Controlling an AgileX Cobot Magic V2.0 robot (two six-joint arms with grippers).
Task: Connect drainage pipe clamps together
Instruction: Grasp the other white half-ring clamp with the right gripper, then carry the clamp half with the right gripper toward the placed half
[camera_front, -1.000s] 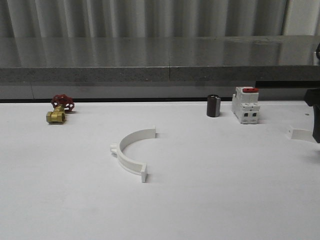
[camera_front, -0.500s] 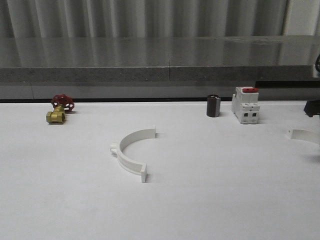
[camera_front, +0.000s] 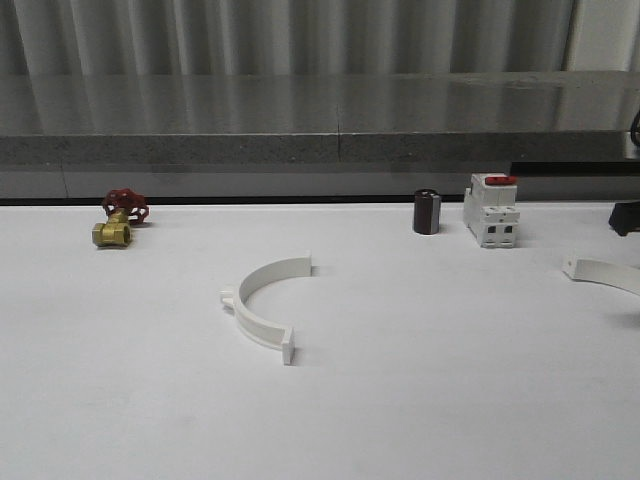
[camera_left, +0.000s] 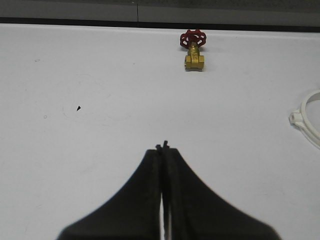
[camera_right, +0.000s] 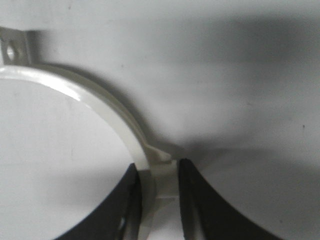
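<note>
One white drainage pipe clamp half (camera_front: 262, 305) lies in the middle of the table with its open side to the right. Its edge also appears in the left wrist view as a white band (camera_left: 307, 122). The second clamp half (camera_front: 605, 272) reaches in from the front view's right edge. In the right wrist view my right gripper (camera_right: 157, 169) is shut on this half's band (camera_right: 100, 105) at its outer lug, and a holed end tab (camera_right: 15, 47) shows beyond. My left gripper (camera_left: 163, 147) is shut on nothing over bare table.
A brass valve with a red handwheel (camera_front: 118, 222) stands at the back left. A dark cylinder (camera_front: 427, 212) and a white breaker with a red top (camera_front: 491, 210) stand at the back right. A grey ledge (camera_front: 320, 150) runs behind the table.
The second clamp half's visible end has shifted left into the front view. The dark arm part that stood in front of it has drawn back off the right edge.
</note>
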